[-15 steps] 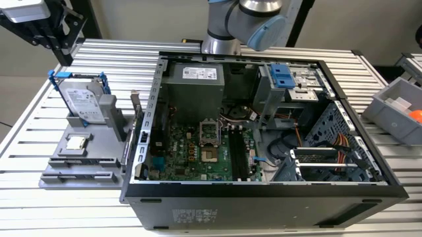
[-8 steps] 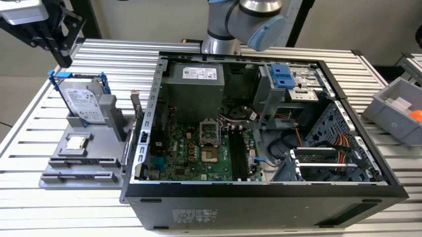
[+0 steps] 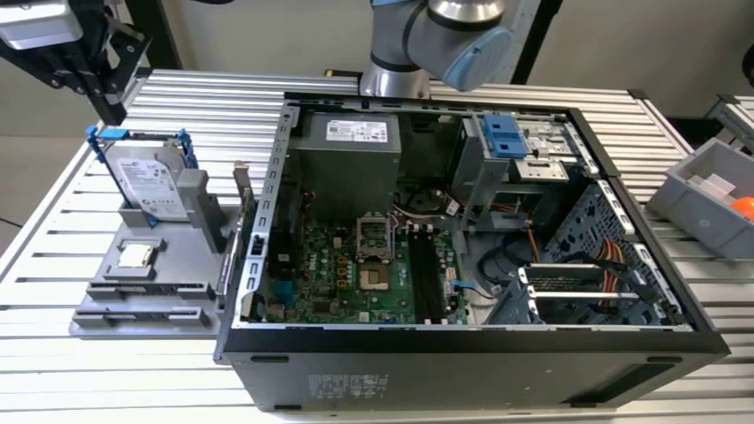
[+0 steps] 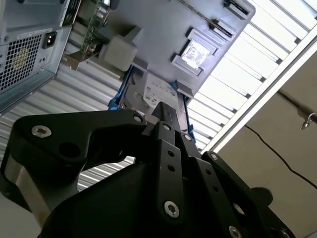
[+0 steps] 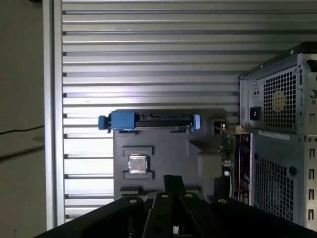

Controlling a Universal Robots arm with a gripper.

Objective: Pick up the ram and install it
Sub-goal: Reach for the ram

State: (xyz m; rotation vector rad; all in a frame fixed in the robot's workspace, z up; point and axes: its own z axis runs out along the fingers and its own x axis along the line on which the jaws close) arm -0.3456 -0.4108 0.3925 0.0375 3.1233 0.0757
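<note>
Your gripper (image 3: 116, 113), fingers together, above the blue-framed hard drive (image 3: 151, 181) at the exterior view's left, ram (image 3: 243, 190) upright on the gray holder (image 3: 171, 265), beside the case (image 3: 471, 353)

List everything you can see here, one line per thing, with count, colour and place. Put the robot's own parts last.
table: one, silver slats, under everything.
computer case: one, black and grey, side open, mid-table.
motherboard: one, green, inside the case.
power supply: one, grey, at the case's far end.
holder: one, grey, on the exterior view's left of the case.
hard drive: one, silver in a blue frame, upright in the holder.
processor chip: one, silvery, flat in the holder's square recess.
ram: one, dark green, on edge in a long slot at the holder's near end.
bin: one, grey, exterior view's right, holding something orange.
robot arm: one, grey and blue, behind the case.
gripper: one, black, above the hard drive.
</note>
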